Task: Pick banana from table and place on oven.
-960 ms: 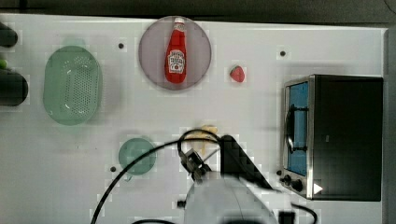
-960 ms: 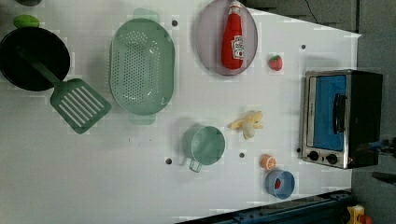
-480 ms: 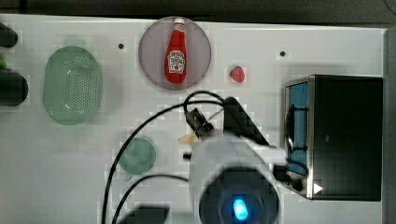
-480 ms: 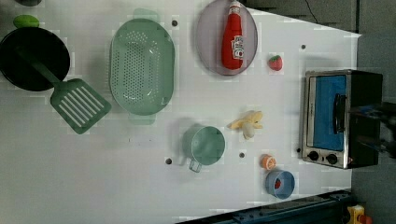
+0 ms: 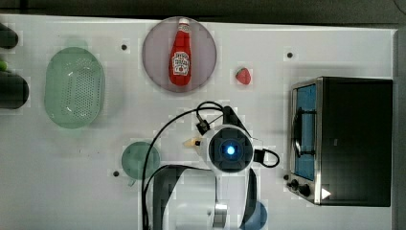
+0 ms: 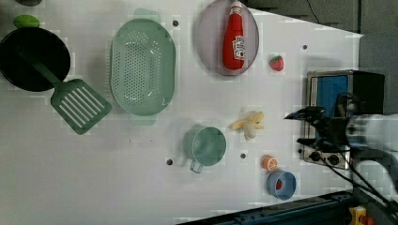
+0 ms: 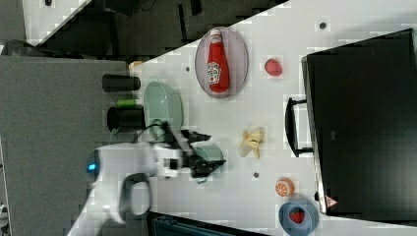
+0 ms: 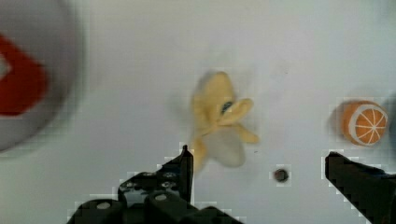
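Wrist view: tool (image 8: 257, 163) released, jaws wide, above table (image 8: 140, 56) | banana (image 8: 219, 121) lies loose near one fingertip, off-centre | risk: closing now clips a prong, nudging it toward orange slice (image 8: 364, 122).

We see the table (image 6: 141, 187) as a smooth, matt white surface. Beside the banana (image 6: 248, 124), which looks soft and matt, like foam or felt, the green cup (image 6: 204, 146) has the faint sheen of plastic. Farther from the banana, the oven (image 5: 349, 139) shows a matt black top, a shiny metal front frame and blue glass. The ketchup bottle (image 5: 180, 58) looks matt red, and it lies on a dull grey plate (image 5: 155, 48).
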{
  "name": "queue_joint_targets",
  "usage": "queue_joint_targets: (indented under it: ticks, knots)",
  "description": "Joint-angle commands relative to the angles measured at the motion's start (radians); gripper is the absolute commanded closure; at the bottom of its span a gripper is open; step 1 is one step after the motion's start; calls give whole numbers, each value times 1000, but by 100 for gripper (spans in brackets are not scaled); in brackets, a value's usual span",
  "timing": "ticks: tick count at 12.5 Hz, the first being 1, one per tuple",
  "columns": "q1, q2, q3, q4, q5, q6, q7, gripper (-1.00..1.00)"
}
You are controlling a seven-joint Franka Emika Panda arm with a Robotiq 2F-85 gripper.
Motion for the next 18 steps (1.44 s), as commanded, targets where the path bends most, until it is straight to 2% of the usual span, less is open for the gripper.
queue_joint_targets:
  ticks: [1, 6, 12, 13, 18]
  knots:
    - [-2, 68, 36, -7, -17, 94, 34, -100]
    - [-1, 262, 63, 6, -17, 273, 35, -100]
    - [-1, 424, 70, 8, -17, 444, 36, -100]
    - [-1, 436, 74, 8, -17, 463, 36, -93]
    - [-1, 440, 77, 11, -17, 471, 37, 27]
